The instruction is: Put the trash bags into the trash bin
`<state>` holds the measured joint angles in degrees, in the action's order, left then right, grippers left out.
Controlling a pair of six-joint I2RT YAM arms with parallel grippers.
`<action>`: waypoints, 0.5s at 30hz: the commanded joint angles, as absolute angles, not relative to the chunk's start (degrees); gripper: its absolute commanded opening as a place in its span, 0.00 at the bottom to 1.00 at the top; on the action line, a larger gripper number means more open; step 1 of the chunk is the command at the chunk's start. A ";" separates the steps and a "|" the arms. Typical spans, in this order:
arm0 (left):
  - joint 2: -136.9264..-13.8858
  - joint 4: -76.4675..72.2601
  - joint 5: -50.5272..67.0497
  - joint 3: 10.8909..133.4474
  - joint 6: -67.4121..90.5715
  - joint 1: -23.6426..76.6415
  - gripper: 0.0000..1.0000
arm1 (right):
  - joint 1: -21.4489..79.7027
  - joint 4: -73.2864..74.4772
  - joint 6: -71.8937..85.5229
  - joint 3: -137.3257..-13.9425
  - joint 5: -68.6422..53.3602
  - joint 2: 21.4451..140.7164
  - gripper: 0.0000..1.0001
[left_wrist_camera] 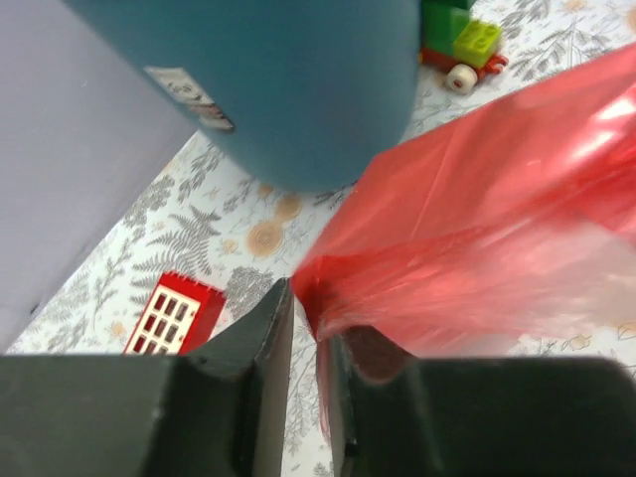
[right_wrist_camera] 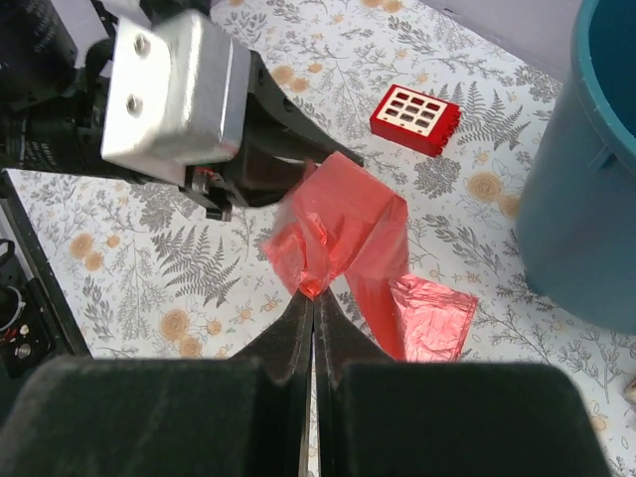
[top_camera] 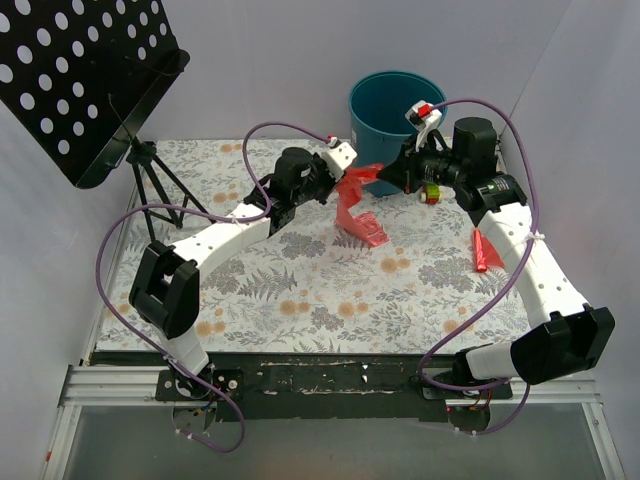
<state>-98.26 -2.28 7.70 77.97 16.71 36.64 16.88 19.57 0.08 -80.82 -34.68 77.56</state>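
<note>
A red-pink trash bag (top_camera: 356, 207) hangs stretched between my two grippers just in front of the teal trash bin (top_camera: 393, 108). My left gripper (top_camera: 338, 185) is closing on one edge of the film (left_wrist_camera: 477, 229), which runs down between its fingers (left_wrist_camera: 308, 318). My right gripper (top_camera: 386, 175) is shut on a bunched corner of the same bag (right_wrist_camera: 343, 224), with the jaws pressed together (right_wrist_camera: 315, 298). The bag's lower part trails onto the table (right_wrist_camera: 429, 316). A second folded red bag (top_camera: 487, 250) lies on the table by the right arm. The bin also shows in both wrist views (left_wrist_camera: 278, 79) (right_wrist_camera: 586, 199).
A small rigid red block with a white grid (left_wrist_camera: 174, 315) (right_wrist_camera: 415, 117) lies left of the bin. A green and red toy vehicle (left_wrist_camera: 462, 45) (top_camera: 432, 193) sits right of the bin's base. A black perforated music stand (top_camera: 90, 70) stands at the back left. White walls enclose the table.
</note>
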 commanded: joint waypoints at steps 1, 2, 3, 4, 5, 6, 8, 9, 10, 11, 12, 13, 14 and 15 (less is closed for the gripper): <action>-95.89 -0.35 3.59 80.59 15.21 34.54 0.02 | 16.52 18.54 1.32 -80.60 -31.48 75.50 0.01; -95.54 1.48 4.04 80.77 15.21 34.45 0.00 | 16.52 18.98 1.14 -80.60 -29.99 75.50 0.01; -94.84 2.28 4.91 80.95 15.47 34.45 0.00 | 16.52 19.59 0.79 -80.42 -27.71 75.59 0.01; -94.22 3.42 7.10 81.64 16.08 34.45 0.00 | 16.52 20.03 0.36 -80.33 -25.08 75.76 0.01; -93.61 4.65 8.86 82.17 16.34 34.37 0.00 | 16.52 20.21 0.18 -80.25 -22.96 75.59 0.12; -92.99 5.79 10.70 82.70 16.96 34.37 0.00 | 16.52 19.95 -1.91 -80.24 -21.29 75.59 0.28; -92.46 8.95 13.61 84.10 18.28 34.37 0.00 | 16.70 18.99 -4.91 -81.20 -22.22 75.85 0.65; -92.46 10.88 14.75 85.07 19.15 34.37 0.00 | 16.96 18.55 -5.97 -82.08 -23.80 76.11 0.75; -92.55 12.73 15.81 85.95 20.29 34.37 0.00 | 17.48 17.94 -6.41 -82.96 -24.51 76.29 0.82; -92.64 14.40 16.69 86.91 21.00 34.37 0.00 | 17.84 16.97 -6.85 -83.49 -25.48 76.46 0.82; -92.64 15.46 17.66 87.45 21.88 34.37 0.00 | 18.36 16.61 -7.38 -83.93 -26.79 76.64 0.83; -92.46 16.43 18.54 87.97 22.58 34.37 0.00 | 18.98 16.61 -8.43 -84.63 -27.68 76.99 0.84; -92.37 17.22 19.33 88.41 23.20 34.37 0.00 | 19.85 16.70 -9.57 -84.81 -27.86 77.25 0.84; -92.20 17.75 20.03 88.77 23.64 34.37 0.00 | 20.73 16.44 -10.62 -84.64 -27.60 77.08 0.84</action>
